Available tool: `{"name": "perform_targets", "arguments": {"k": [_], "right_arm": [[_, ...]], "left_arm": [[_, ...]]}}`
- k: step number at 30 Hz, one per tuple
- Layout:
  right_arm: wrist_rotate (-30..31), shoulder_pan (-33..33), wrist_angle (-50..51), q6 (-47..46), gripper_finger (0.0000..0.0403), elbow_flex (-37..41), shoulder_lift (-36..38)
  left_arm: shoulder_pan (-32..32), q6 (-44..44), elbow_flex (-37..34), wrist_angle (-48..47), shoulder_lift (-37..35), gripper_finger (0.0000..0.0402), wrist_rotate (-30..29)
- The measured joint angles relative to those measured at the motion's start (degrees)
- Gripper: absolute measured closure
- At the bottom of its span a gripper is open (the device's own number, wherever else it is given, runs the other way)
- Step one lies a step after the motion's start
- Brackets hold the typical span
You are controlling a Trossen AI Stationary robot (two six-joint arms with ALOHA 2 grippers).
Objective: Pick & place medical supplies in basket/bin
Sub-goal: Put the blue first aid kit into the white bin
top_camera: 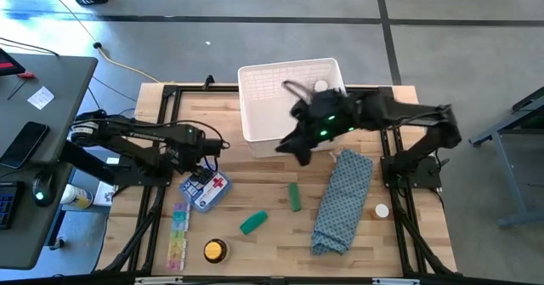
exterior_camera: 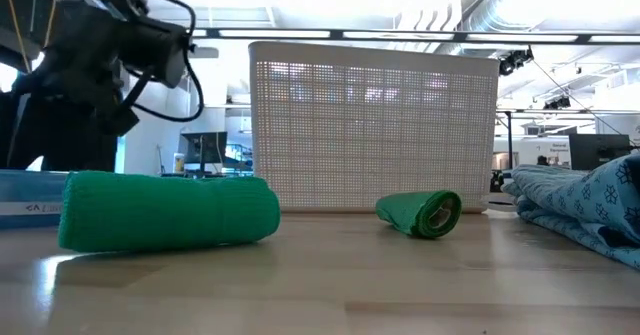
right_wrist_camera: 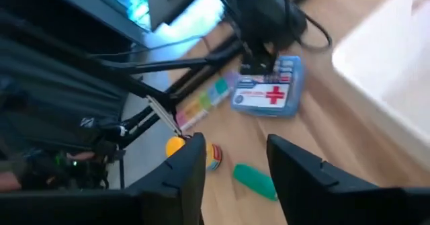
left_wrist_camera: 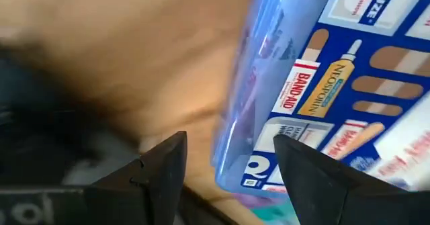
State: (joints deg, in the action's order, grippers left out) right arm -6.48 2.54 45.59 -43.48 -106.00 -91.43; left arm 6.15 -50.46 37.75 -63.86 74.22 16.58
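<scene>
1. Overhead, my left gripper (top_camera: 202, 173) hangs at the first-aid kit (top_camera: 210, 190) near the table's left side; my right gripper (top_camera: 293, 146) hovers by the white basket (top_camera: 255, 119), far centre.
2. Low down, two green rolls (exterior_camera: 165, 211) lie before the basket.
3. At my left wrist, the fingers (left_wrist_camera: 161, 168) have closed on the kit's edge. Labels read "BAND-AID", "NEOSPORIN".
4. My right wrist's fingers gape, empty.
</scene>
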Motion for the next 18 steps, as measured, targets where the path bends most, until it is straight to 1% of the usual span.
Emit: {"name": "perform_targets", "arguments": {"k": [4, 7, 11, 15, 18], "right_arm": [[2.0, 2.3, 1.7, -5.6, 0.0234, 0.0, -4.0], [3.0, 4.0, 4.3, -10.2, 0.0219, 0.0, -6.7], [6.3, 7.3, 6.3, -16.7, 0.0206, 0.0, -10.2], [9.3, 10.8, 6.1, -24.2, 0.0202, 0.0, -14.0], [12.1, 12.6, 5.9, -27.8, 0.0204, 0.0, -16.9]], "left_arm": [[1.3, 2.5, -1.9, 8.5, -1.4, 0.0136, 6.5], [2.2, 3.0, -2.1, 14.3, -2.6, 0.0136, 9.6], [2.0, 3.4, -2.1, 18.6, -2.9, 0.0136, 16.4], [2.1, 5.7, -2.1, 18.1, -2.9, 0.0136, 16.9], [2.1, 6.9, -2.1, 17.7, -3.6, 0.0136, 17.0]]}}
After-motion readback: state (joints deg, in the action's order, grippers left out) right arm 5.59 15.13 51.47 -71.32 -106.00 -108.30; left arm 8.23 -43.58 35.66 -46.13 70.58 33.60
